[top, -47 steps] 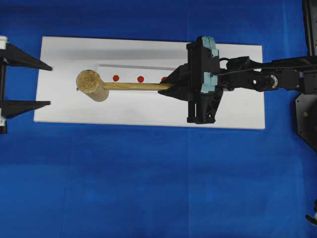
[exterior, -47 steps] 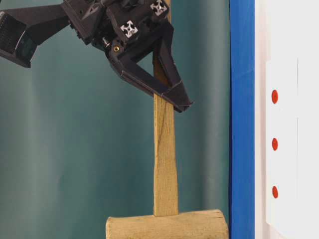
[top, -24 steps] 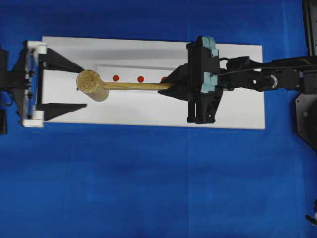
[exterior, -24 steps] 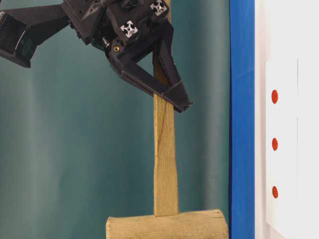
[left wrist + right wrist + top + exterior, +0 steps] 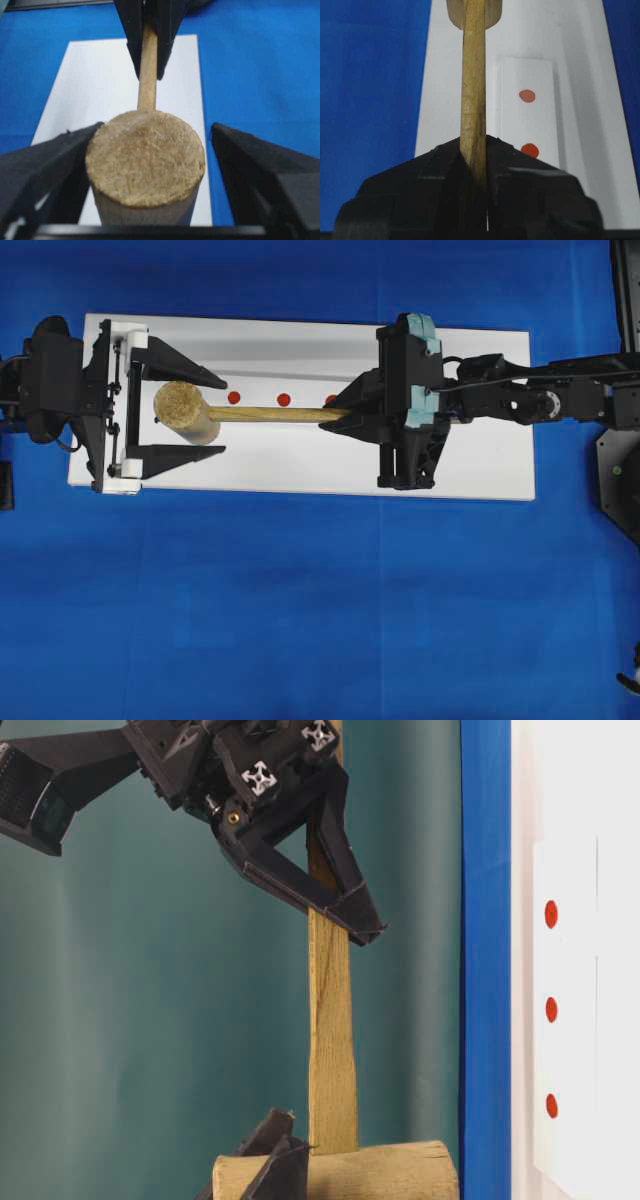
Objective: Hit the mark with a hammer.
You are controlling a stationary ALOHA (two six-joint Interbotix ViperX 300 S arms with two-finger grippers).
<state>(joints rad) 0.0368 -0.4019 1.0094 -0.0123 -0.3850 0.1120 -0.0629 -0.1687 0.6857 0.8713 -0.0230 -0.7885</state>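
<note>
Blue cloth (image 5: pixel 300 620) covers the whole table; a teal backdrop (image 5: pixel 120 1020) stands behind it in the table-level view.

White board (image 5: pixel 300 465) lies long-side across the cloth, upper half of the overhead view. A raised white strip (image 5: pixel 260 378) runs along its middle, carrying red dots (image 5: pixel 284 399). Three dots show at table level, two in the right wrist view; overhead, the one nearest the right end is half hidden under the right gripper.

Right arm (image 5: pixel 560 395) reaches in from the board's right end. Right gripper (image 5: pixel 335 413) is clamped on the hammer (image 5: pixel 215 413), fingers closed tight on the flat handle around its middle. The right wrist view shows the handle running straight out from between the jaws.

Left gripper (image 5: pixel 175 410) sits over the board's left end, jaws spread wide, one finger on each side of the hammer head. In the left wrist view the near finger (image 5: pixel 50 160) looks to be right against the head; the other finger stands clear of it.

Hammer: held above the board, handle parallel to the long edges, head toward the left end, end grain facing the left wrist camera. Head sits just left of the dots.
</note>
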